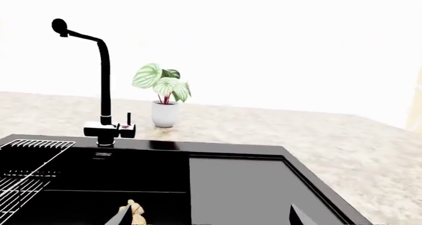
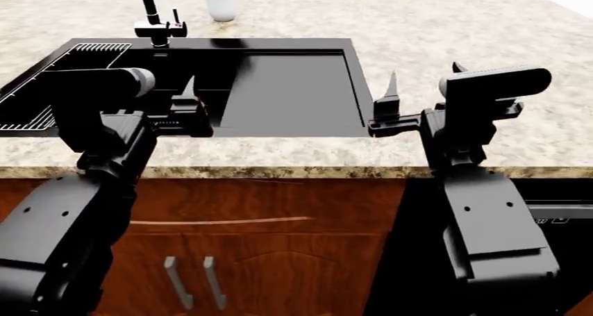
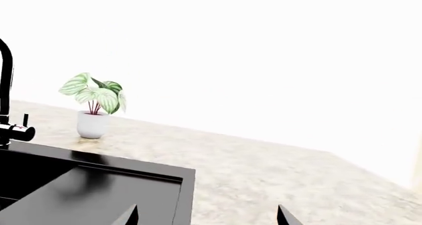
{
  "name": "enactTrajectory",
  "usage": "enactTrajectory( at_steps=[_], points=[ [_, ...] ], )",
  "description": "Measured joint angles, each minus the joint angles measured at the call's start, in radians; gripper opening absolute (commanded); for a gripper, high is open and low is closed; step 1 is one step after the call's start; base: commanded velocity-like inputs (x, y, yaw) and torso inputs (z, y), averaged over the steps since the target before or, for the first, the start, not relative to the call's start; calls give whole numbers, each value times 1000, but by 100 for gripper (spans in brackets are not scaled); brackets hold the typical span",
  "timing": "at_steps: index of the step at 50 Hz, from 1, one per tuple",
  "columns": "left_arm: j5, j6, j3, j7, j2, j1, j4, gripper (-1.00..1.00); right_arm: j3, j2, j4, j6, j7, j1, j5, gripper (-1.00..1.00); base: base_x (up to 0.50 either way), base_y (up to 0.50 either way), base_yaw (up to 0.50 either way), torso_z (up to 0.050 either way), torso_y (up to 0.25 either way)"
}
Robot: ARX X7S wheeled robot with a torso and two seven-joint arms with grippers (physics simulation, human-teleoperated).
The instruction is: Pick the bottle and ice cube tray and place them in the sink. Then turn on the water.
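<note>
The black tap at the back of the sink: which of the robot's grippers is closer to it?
The left. The left gripper hangs over the sink's front edge, on the tap's side. The right gripper is off past the sink's other end, over the stone counter.

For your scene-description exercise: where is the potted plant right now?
The potted plant stands on the granite countertop behind the black sink, just beside the tall black tap; the head view shows it at the far edge, above the sink's back rim.
</note>
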Motion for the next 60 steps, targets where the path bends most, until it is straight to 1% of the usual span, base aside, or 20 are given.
enactTrajectory(
  at_steps=[12,27,46,60],
  points=[
    [-9,19,12,9,-2,-10,-4,100,19,29,-19,57,-13,38,20,100,0,-500,0,0,0],
    [-21,63,33,39,-9,-6,-12,100,31,36,-40,80,-24,50,50,100,0,-500,0,0,0],
    [-57,42,39,39,-7,-38,-8,100,38,34,-49,98,-25,47,77,100,0,-500,0,0,0],
    [-79,32,38,34,-6,-37,1,100,39,34,-45,91,-22,34,89,100,0,-500,0,0,0]
  ],
)
